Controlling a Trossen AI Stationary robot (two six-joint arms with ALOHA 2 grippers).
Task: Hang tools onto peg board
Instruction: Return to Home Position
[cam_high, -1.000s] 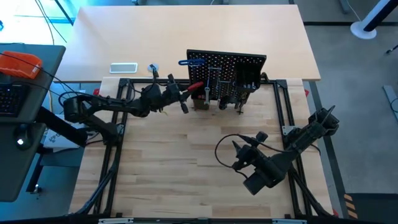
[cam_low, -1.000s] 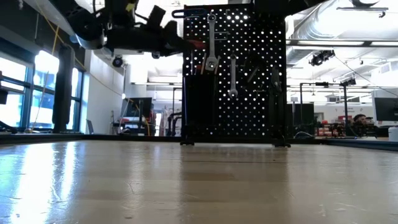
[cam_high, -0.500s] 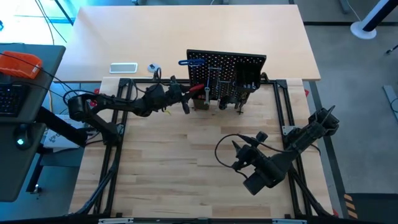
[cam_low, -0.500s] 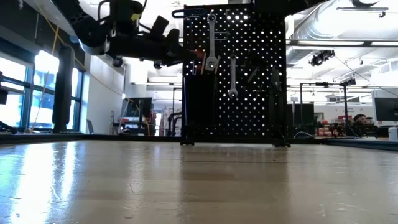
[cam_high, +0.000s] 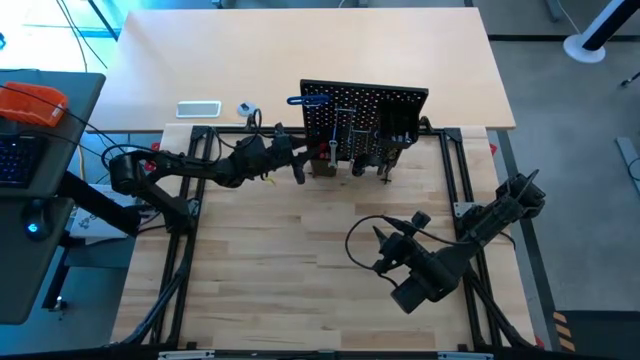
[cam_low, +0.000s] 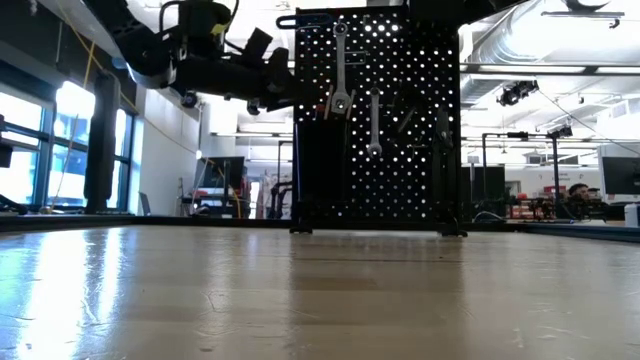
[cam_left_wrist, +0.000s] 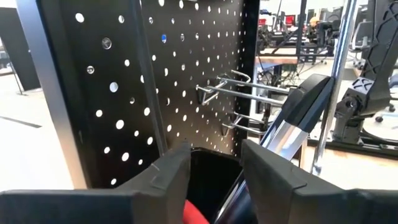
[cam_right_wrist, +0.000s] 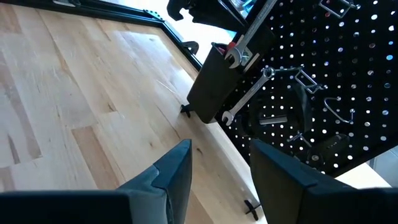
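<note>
The left gripper hovered parted and empty at 9 o'clock of the upright black perforated peg board, which held the silver wrenches. It should probably back straight toward 9 o'clock, clear of the black box bin. The right gripper, also parted, waited at the table's 4 o'clock.

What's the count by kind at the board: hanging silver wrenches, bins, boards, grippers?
Silver wrenches: 2, the upper wrench and the lower wrench, both hanging.
Black bin: 1.
Peg board: 1.
Grippers: 2, the left gripper open at the bin, the right gripper open over the table, away from the board.
Total: 6.
</note>
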